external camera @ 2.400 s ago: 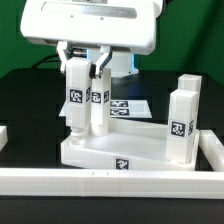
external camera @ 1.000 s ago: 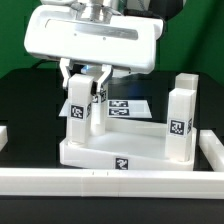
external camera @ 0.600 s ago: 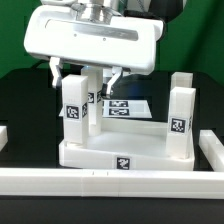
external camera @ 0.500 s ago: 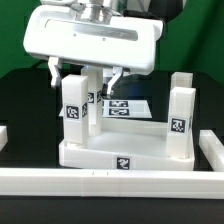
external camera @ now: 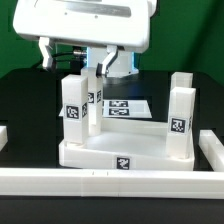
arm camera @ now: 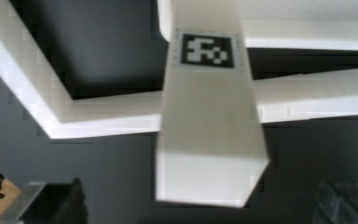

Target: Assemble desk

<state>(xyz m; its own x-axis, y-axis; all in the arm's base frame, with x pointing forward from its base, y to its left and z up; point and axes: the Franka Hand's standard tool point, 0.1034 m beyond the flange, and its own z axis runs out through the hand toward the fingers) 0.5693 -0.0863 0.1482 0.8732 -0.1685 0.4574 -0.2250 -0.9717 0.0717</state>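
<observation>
The desk slab (external camera: 120,152) lies flat on the black table (external camera: 25,105), just behind the front border rail (external camera: 110,182). Three legs stand upright in its corner sockets: the near leg at 9 o'clock (external camera: 73,108), a rear leg (external camera: 96,110) close behind it, and the leg at 3 o'clock (external camera: 181,115). A fourth leg is visible behind the one at 3 o'clock, so none appears outstanding. The claw (external camera: 75,62) hangs wide open above the near leg, holding nothing. The marker board (external camera: 128,107) lies at 12 o'clock.

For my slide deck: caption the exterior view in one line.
Open claw hovers above a leg standing upright in the desk slab, with further upright legs behind it and on the exterior view's right.
</observation>
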